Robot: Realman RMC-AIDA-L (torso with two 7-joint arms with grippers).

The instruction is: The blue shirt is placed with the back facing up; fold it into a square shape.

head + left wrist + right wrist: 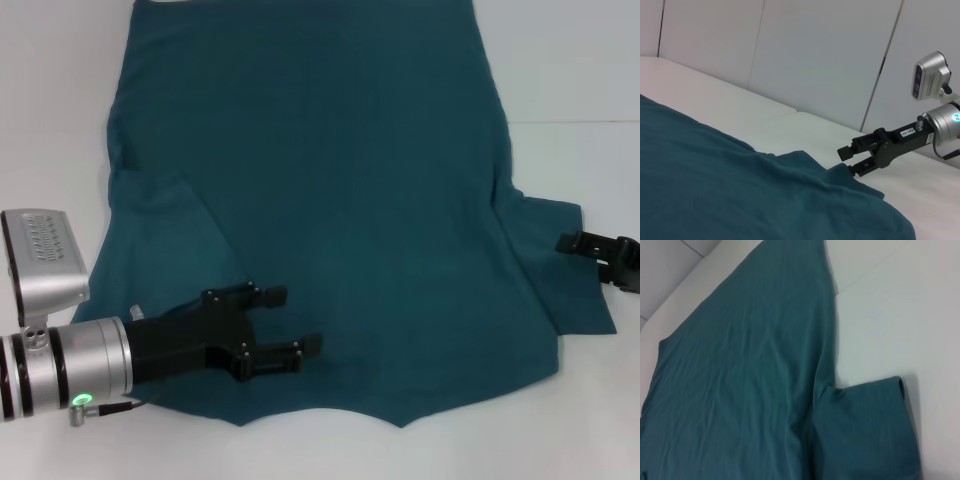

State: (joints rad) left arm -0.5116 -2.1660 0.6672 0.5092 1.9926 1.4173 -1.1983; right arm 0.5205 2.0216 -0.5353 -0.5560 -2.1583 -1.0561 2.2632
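The blue shirt [330, 190] lies spread flat on the white table [570, 70], plain side up, its hem at the far side. On the left, its sleeve [165, 225] is turned in over the body. My left gripper [300, 320] hovers open over the near left part of the shirt, holding nothing. My right gripper [849, 161] is at the outer edge of the right sleeve [805, 165], jaws apart, the lower finger at the middle of that edge. In the head view the right gripper [578, 243] shows at the right edge. The right wrist view shows the shirt [740, 370] and that sleeve [865, 435].
A seam [575, 122] crosses the white table top on the right. White wall panels [815, 55] stand behind the table. Bare table lies right of the shirt and along the near edge [480, 450].
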